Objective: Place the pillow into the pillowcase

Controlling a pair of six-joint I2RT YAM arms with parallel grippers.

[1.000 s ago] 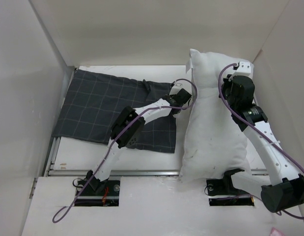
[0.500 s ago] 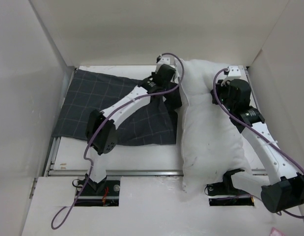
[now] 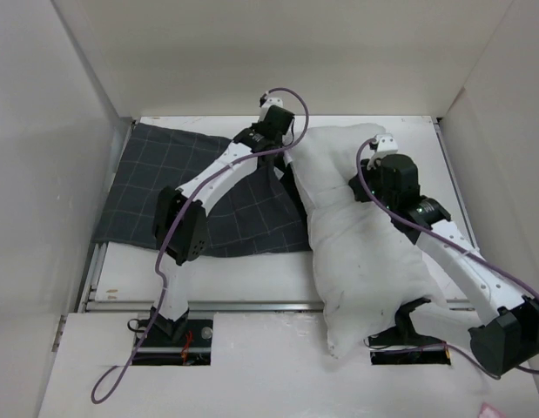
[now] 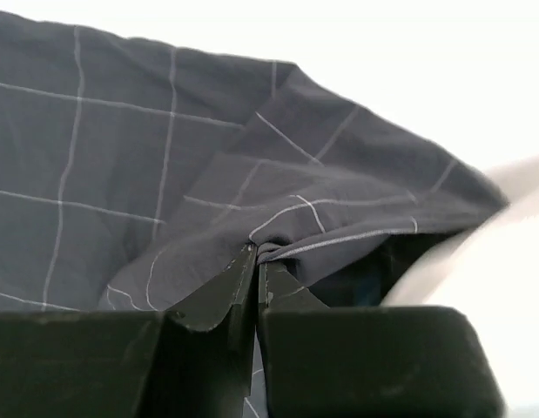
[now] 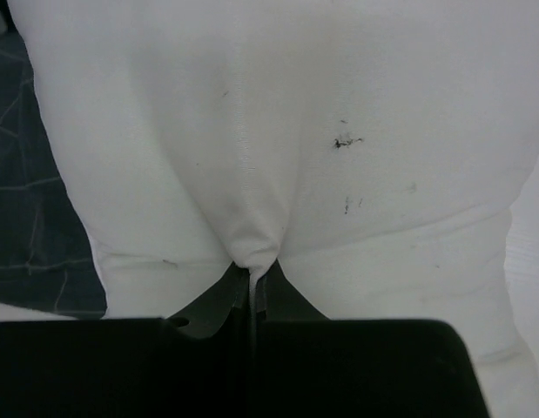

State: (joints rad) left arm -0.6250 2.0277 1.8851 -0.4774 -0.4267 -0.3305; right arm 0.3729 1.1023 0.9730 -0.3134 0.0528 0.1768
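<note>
The white pillow (image 3: 360,252) lies slanted on the right half of the table, its far end leaning left toward the pillowcase. The dark grid-lined pillowcase (image 3: 178,187) lies flat on the left. My left gripper (image 3: 284,165) is shut on the pillowcase's right edge and lifts a fold of it (image 4: 286,200); a dark opening shows under the fold. My right gripper (image 3: 360,187) is shut on a pinch of pillow fabric (image 5: 252,248) near the pillow's far end. The pillow (image 5: 339,131) fills the right wrist view, with the pillowcase (image 5: 25,174) at its left.
White walls (image 3: 43,131) enclose the table on the left, back and right. The table's front edge rail (image 3: 208,305) runs below the pillowcase. The pillow's near end hangs over the right arm base (image 3: 408,335).
My left gripper has moved back and left along the pillowcase edge, lifting it. My right gripper has pulled the pillow's far end down and to the left, toward the pillowcase.
</note>
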